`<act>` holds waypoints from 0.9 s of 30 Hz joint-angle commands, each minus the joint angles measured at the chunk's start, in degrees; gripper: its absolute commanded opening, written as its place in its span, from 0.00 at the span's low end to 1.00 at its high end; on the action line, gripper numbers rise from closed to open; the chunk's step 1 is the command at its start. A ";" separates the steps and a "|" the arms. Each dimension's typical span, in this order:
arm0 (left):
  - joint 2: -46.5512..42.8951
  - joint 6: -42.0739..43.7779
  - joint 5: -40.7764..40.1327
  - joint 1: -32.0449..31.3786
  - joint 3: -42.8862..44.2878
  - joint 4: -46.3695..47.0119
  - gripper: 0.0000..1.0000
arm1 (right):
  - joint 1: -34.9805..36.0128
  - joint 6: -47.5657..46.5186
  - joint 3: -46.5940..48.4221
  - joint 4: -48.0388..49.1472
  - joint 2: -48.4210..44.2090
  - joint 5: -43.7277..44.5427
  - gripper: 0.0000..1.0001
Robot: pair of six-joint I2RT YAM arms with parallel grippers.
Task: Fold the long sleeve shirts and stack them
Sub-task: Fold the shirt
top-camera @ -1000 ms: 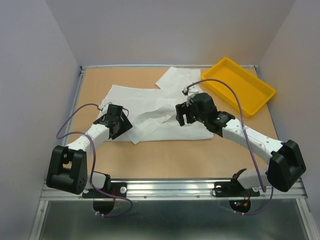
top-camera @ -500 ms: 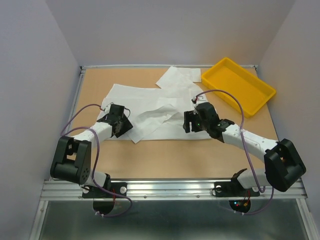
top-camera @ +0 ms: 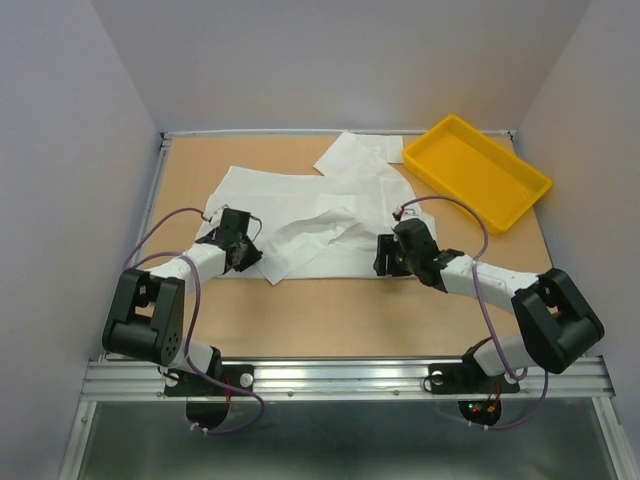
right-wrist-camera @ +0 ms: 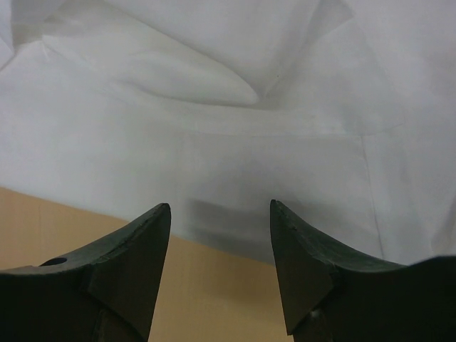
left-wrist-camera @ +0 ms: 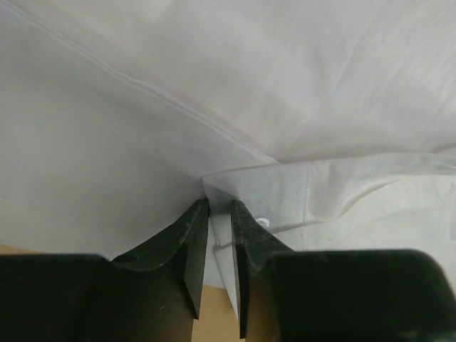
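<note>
The left fingers stand nearly together, with only a narrow slot between the tips. A folded edge of the white shirt with a button on it lies at that slot. Whether the cloth is clamped cannot be told. The right fingers are open and wide apart, holding nothing.

Risk 1: the left fingers may catch only the top layer, or miss the edge altogether, because the fabric is thin and lies flat on the table. A fold would then drag unevenly.

Risk 2: the right fingers may close on bare table, or on one layer only, since the hem sits just at their tips.

Risk 3: a lift on one side alone would probably bunch the creased middle of the shirt.

The shirt lies spread across the middle of the table, ahead of both arms. Its near hem runs under both sets of fingers. The yellow tray sits at the far right corner, apart from the fingers.
</note>
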 commanded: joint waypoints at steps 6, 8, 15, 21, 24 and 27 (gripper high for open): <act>1.00 1.55 -0.37 -0.35 2.26 -1.68 0.01 | -1.86 4.80 -4.88 5.99 1.32 0.39 0.58; -0.14 1.72 -1.07 -0.35 3.22 -2.48 0.00 | -2.30 5.67 -5.32 6.17 1.49 0.48 0.57; -5.06 4.18 -5.28 -0.35 11.03 -10.81 0.00 | -4.67 7.96 -7.44 6.61 1.67 0.66 0.49; -8.23 5.41 -2.31 -0.35 18.42 -16.71 0.00 | -4.67 4.81 -5.07 6.35 -2.71 -0.57 0.49; -9.19 5.33 1.63 -0.35 22.03 -17.60 0.00 | -4.67 3.04 -2.00 5.82 -4.30 -1.88 0.49; -10.16 4.89 7.33 -0.35 25.46 -16.99 0.00 | -4.67 1.73 1.51 5.12 -6.15 -3.55 0.49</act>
